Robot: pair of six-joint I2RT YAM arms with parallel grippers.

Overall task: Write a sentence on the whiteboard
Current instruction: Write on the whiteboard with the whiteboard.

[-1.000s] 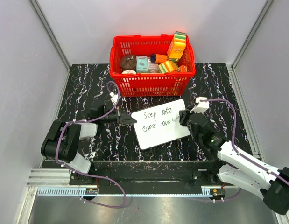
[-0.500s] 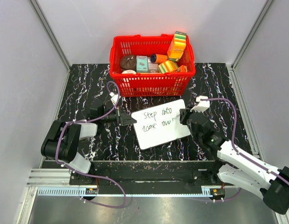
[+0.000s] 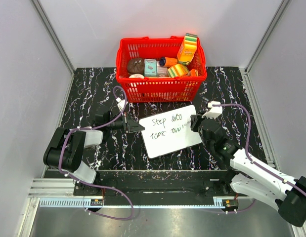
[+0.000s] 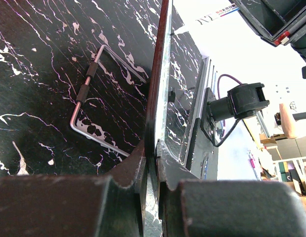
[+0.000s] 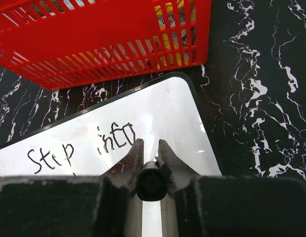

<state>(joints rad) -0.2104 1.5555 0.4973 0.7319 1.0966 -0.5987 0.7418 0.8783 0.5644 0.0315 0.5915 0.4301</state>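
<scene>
The right gripper (image 5: pixel 151 148) is squeezed shut on a black marker (image 5: pixel 152 183) by the whiteboard's (image 3: pixel 172 144) right edge. The left gripper (image 4: pixel 152 147) pinches the board's left edge. The board lies in the middle of the top view, just below the red basket (image 3: pixel 160 86). The sentence (image 3: pixel 165 127) starts "Step into".

You see a black handwritten sentence (image 3: pixel 166 127) on the whiteboard (image 3: pixel 167 145) just in front of the red basket (image 3: pixel 160 89): "Step into" nearer the basket, roughly "tomorrow" on the farther line.
</scene>
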